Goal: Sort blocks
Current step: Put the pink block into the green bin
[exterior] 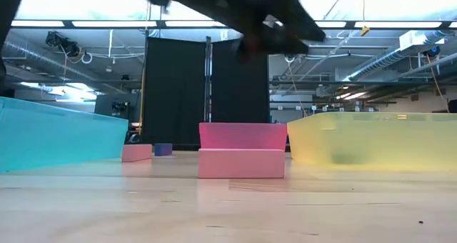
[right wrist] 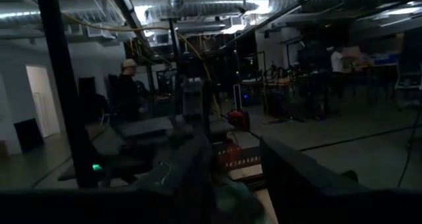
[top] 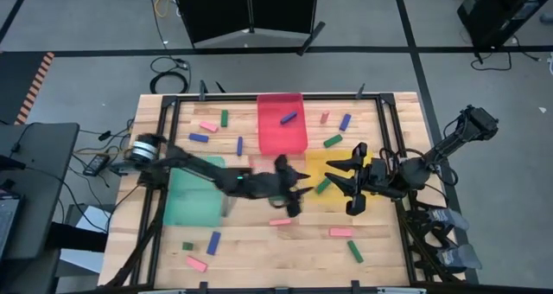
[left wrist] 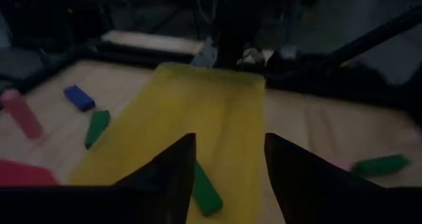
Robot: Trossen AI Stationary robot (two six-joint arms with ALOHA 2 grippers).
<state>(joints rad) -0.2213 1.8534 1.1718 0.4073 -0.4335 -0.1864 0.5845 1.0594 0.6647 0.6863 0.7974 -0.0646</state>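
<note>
two dark fingers of the left pincer (left wrist: 227, 178) fill the near edge of the left wrist view, spread apart with nothing between them, and just past them a dark green block (left wrist: 204, 190) lies flat inside the yellow tray (left wrist: 198, 105), its long axis running slantwise to the gap between the fingers. seen from above, the left pincer (top: 298, 193) hangs at the yellow tray's (top: 313, 166) left edge, with the same green block (top: 323, 185) just beside it toward the right arm. the right pincer (top: 352, 180) hovers over the other side of that tray, fingers apart and empty as far as the overhead view shows, so both arms are close to this block, the left a little nearer. my reading is that this block now sits where it belongs, so the next reach turns toward the loose blocks still on the surface (top: 259, 242): a pink block (top: 281, 221) lies just below the left pincer, long axis across the surface, well placed for the left arm.
</note>
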